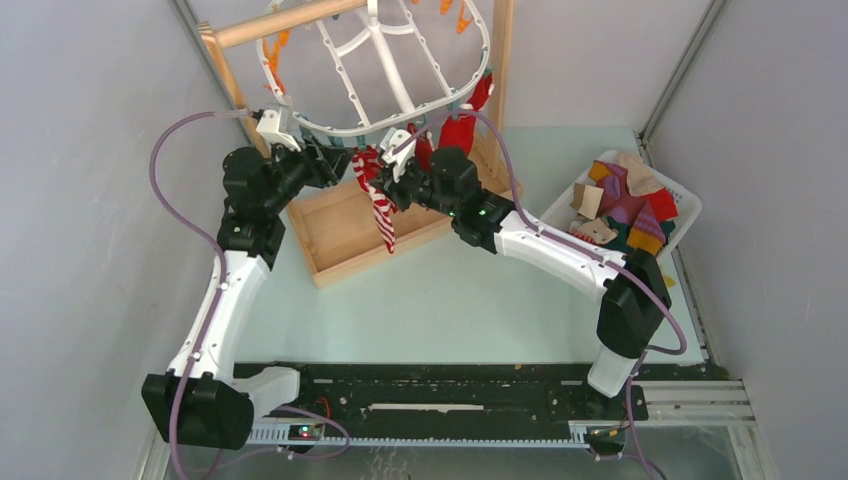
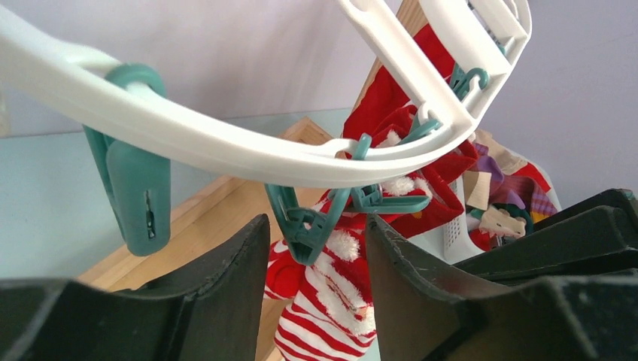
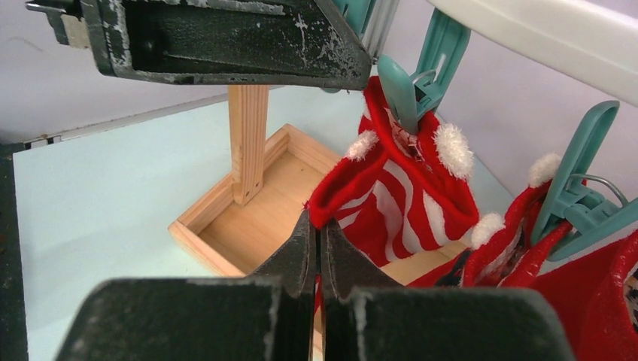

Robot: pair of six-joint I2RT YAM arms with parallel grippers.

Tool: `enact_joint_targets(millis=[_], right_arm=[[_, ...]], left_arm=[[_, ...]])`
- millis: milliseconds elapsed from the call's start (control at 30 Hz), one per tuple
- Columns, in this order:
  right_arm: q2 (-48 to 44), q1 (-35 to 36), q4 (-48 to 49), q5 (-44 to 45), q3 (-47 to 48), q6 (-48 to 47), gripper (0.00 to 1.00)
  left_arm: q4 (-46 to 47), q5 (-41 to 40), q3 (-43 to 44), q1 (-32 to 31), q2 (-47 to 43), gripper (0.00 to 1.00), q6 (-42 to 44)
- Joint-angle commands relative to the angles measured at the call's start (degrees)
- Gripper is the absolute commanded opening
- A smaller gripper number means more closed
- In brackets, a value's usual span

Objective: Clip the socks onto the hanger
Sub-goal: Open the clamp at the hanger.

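Note:
The white hanger [image 1: 352,88] hangs from the wooden stand, with teal clothespins along its near rim. A red-and-white striped sock [image 1: 381,212] hangs from one teal clothespin [image 3: 405,96]. My right gripper [image 3: 317,226] is shut on the edge of that sock's red cuff [image 3: 338,197]. My left gripper [image 2: 316,233] is open, its fingers on either side of the next teal clothespin [image 2: 307,226], with the striped sock [image 2: 331,308] behind it. In the top view both grippers sit under the rim, the left [image 1: 340,160] and the right [image 1: 395,160]. Plain red socks [image 1: 458,130] hang to the right.
The stand's wooden tray base [image 1: 335,245] lies under the hanger, with its post [image 3: 248,143] beyond my right gripper. A white basket [image 1: 688,212] at the right holds several loose socks [image 1: 628,195]. Grey walls close in on both sides.

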Motion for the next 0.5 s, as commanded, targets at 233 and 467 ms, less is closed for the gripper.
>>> enact_joint_targets(millis=[233,467], right_arm=[[0.9,-0.6,1.3,-0.3,3.7,1.1,0.0],[1.2,-0.8,1.3,-0.5,4.1,1.3,0.0]], left_arm=[[6.9,0.6,1.9,0.3,-0.4,0.54,-1.3],[9.2,0.3,1.5,-0.3,-0.3,0.54,-2.5]])
